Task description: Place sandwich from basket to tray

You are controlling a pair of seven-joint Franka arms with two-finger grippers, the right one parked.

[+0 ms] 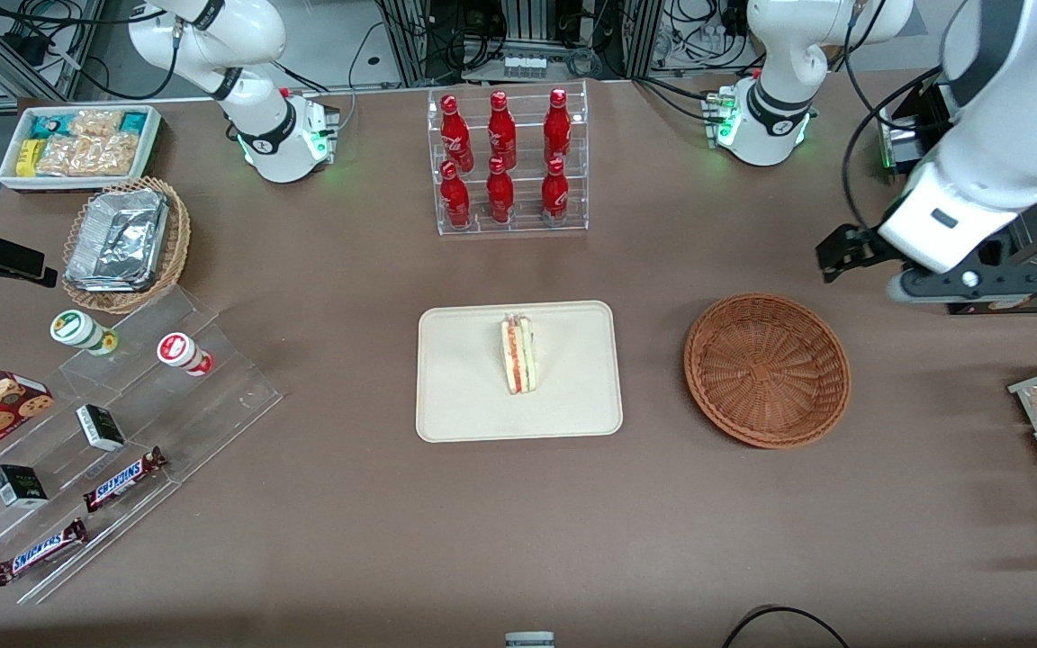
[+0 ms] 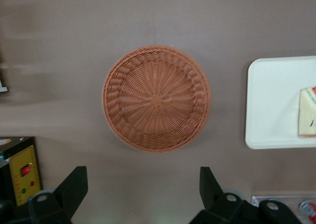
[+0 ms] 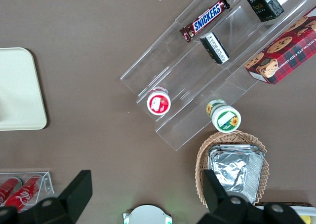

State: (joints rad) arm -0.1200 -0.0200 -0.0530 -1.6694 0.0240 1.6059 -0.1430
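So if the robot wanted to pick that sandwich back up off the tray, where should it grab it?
Probably from straight above, pinching the two flat bread faces. The sandwich stands on edge on the tray, filling stripes facing up, so the bread sides are the broad parallel surfaces. The hand is open, empty, above the table beside the empty basket, so it would have to travel over.

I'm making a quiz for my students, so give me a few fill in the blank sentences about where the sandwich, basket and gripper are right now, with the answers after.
1. The sandwich lies on the ____.
2. The basket holds ____.
3. The fingers of the gripper are ____, and it hangs above the table, farther from the front camera than the basket.
4. The rack farther from the front camera than the tray holds six red ____.

Missing words: tray; nothing; open; bottles
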